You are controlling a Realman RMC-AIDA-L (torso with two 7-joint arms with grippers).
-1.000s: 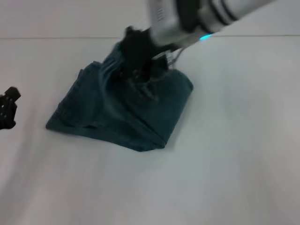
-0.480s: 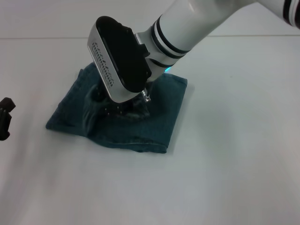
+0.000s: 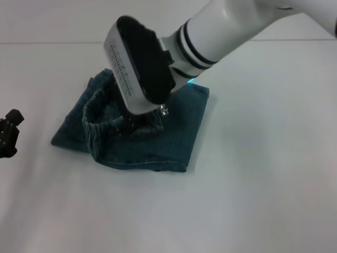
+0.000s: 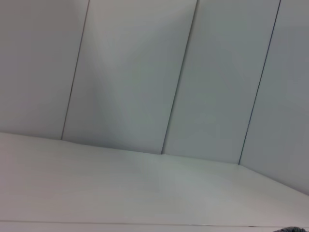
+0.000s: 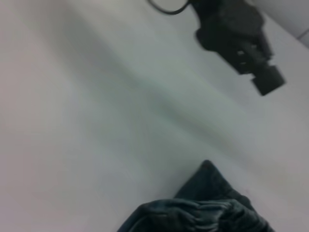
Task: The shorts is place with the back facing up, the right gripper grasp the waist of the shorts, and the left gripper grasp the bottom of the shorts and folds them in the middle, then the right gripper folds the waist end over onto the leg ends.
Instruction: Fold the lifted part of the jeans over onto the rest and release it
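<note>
A white bench (image 3: 263, 184) is carrying the shorts (image 3: 174, 142); the right gripper (image 3: 138, 122) is laying the waist (image 3: 102, 124) over, jaws hidden but already opening to release it. The left gripper (image 3: 8, 134) is idling aside.

Shorts (image 3: 158, 139): denim cloth, matt, faded blue-green, slightly coarse weave; stitched hem along the edge nearest the camera. Waist of the shorts (image 3: 113, 126): gathered, ruffled elastic denim, puckered and rough, lying directly under the right gripper's housing. That arm (image 3: 221, 29): smooth glossy white shell with black bands; the housing has a matt black face and silver-grey perforated rim. Left gripper (image 3: 8, 132), well apart from the right one: matt black metal. Table (image 3: 263, 184): smooth, matt white.
</note>
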